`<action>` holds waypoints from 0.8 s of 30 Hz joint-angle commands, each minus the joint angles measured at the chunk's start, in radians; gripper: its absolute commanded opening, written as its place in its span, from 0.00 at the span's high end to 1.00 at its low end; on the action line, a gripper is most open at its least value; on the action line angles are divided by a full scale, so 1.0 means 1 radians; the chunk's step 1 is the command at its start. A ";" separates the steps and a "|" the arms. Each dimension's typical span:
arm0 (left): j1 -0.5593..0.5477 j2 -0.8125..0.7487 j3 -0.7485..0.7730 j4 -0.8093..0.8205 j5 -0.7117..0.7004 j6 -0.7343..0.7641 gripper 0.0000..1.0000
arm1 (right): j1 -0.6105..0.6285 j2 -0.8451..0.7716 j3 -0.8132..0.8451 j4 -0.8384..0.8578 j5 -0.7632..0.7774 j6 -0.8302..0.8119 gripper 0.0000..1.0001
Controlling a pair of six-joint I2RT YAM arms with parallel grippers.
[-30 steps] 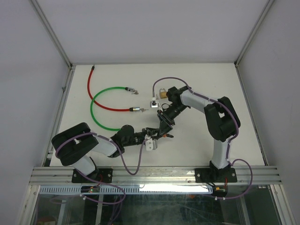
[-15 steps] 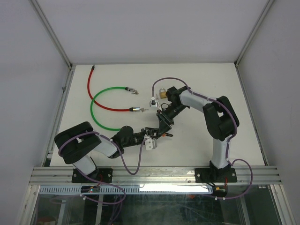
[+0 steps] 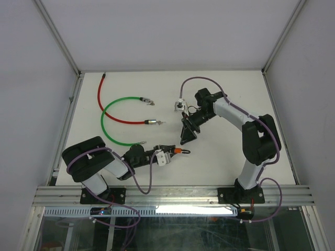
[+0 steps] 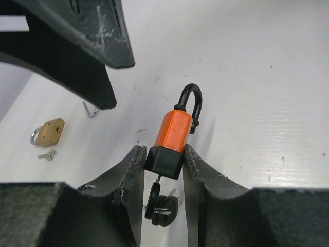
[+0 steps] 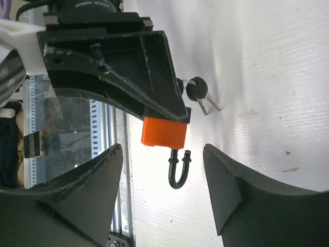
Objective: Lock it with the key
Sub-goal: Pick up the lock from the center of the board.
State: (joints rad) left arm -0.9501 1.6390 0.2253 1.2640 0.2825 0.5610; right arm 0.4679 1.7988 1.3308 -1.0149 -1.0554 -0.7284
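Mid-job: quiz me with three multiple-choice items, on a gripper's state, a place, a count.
1. The right gripper is: A) open, holding nothing B) shut, empty C) out of every view.
2. The orange padlock with the black metal shackle sits: A) between the left gripper's fingers B) in the right gripper C) nowhere in view.
3. Cables lying on the white table: A) one B) two C) four.
Answers: 1 A, its fingers stand wide apart, gripping nothing; 2 A, both fingers pinch its black base; 3 B, one red cable, one green cable.
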 commanded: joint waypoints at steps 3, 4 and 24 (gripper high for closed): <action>-0.007 -0.097 -0.036 0.153 -0.027 -0.173 1.00 | -0.035 -0.207 -0.093 0.129 -0.021 -0.062 0.34; -0.007 -0.113 -0.037 0.145 -0.030 -0.197 1.00 | -0.040 -0.245 -0.121 0.157 -0.023 -0.074 0.35; 0.005 -0.374 0.034 -0.134 -0.137 -0.491 1.00 | -0.052 -0.490 -0.384 0.441 -0.023 -0.163 0.51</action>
State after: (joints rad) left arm -0.9482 1.3148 0.2127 1.1160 0.1734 0.1375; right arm 0.4149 1.3422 0.9401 -0.6590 -1.0618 -0.9230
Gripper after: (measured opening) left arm 0.300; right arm 0.549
